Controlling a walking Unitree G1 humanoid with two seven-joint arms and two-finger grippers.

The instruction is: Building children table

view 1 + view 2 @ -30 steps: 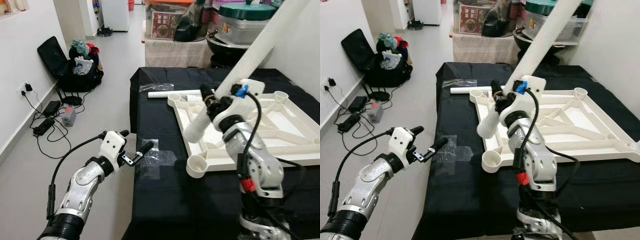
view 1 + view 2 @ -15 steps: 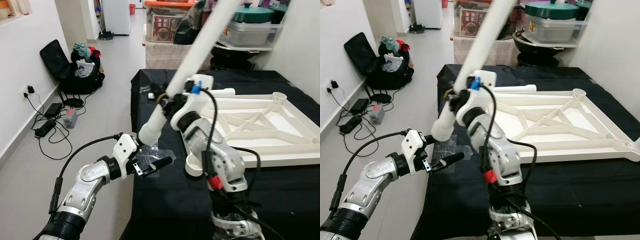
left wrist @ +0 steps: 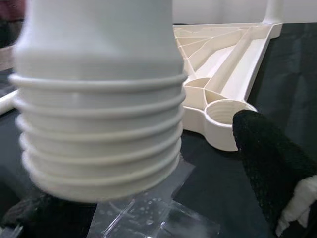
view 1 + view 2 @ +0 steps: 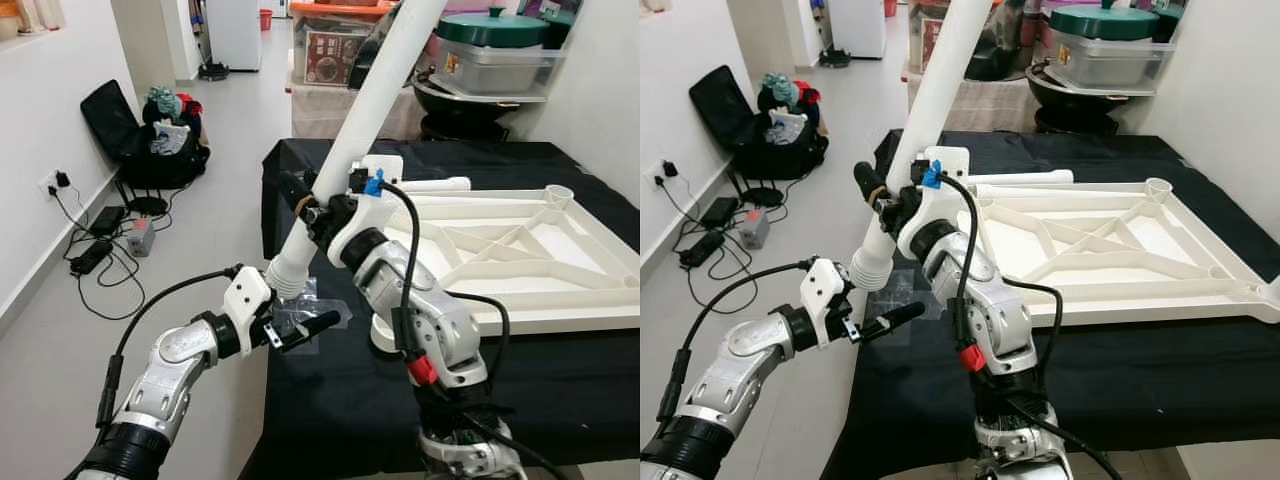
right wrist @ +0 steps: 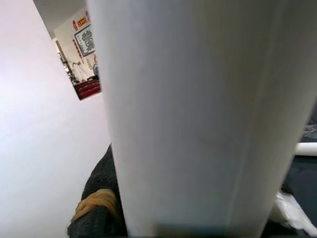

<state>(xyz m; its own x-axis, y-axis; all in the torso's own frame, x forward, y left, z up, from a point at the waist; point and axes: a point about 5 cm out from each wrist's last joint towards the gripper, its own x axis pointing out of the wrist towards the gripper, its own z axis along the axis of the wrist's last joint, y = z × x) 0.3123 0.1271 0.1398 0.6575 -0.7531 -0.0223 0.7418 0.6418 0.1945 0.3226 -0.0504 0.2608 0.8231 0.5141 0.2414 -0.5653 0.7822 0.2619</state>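
- Left eye view: the right gripper (image 4: 312, 208) is clamped round a long white table leg (image 4: 366, 112) that slants up toward 1 o'clock. Its threaded lower end hangs over the near left part of the black-covered table (image 4: 560, 390). The upturned white tabletop (image 4: 530, 262) lies at 3 o'clock of the leg, flat on the cloth.
- Right eye view: the left gripper (image 4: 883, 313) hovers just beneath the leg's threaded end, over a clear plastic wrapper (image 4: 902, 287). A second leg (image 4: 1025, 178) lies along the tabletop's far edge.
- Left wrist view: the threads fill the space between the parted black fingers (image 3: 265, 163), no contact visible. A corner socket (image 3: 229, 112) of the tabletop sits at 3 o'clock of the threads.
- Right wrist view: the leg's smooth shaft runs close past the lens; one black finger (image 5: 101, 198) with an orange band lies against it.
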